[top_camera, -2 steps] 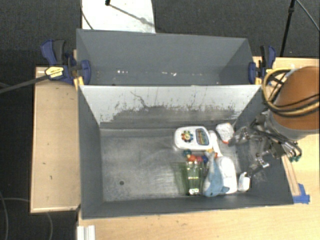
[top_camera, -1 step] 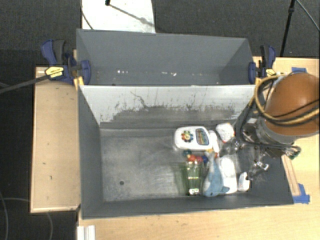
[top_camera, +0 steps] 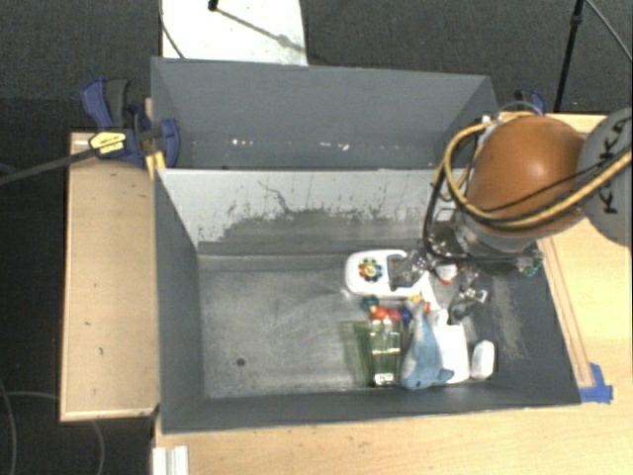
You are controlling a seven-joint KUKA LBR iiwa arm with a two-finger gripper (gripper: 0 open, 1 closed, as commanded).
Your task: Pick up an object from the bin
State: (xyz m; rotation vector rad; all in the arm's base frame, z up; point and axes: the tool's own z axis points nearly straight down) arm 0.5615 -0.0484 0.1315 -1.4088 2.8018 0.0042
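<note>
The pincer (top_camera: 427,270) hangs low near the right wall of the bin (top_camera: 267,325), just beside a white rounded piece (top_camera: 368,271) with coloured dots. Whether it is spread or pinching cannot be told. A green packet (top_camera: 376,350) and a blue and white toy animal lie heaped by the front edge.

Bin (top_camera: 277,295): grey sheet metal, matt, floor scuffed, back wall scratched and worn pale in streaks. Wrist cover (top_camera: 522,171): orange, smooth, glossy, looks like hard plastic. Cables (top_camera: 447,166) looped round it: smooth rubbery sheath, yellow and black. White piece with coloured dots (top_camera: 368,270): smooth plastic, slight shine. Green packet (top_camera: 376,352): clear film, glossy, crinkled. Blue thing (top_camera: 423,359): soft, matt, cloth-like, material not certain. Small white item (top_camera: 482,359): smooth plastic, semi-gloss.
</note>
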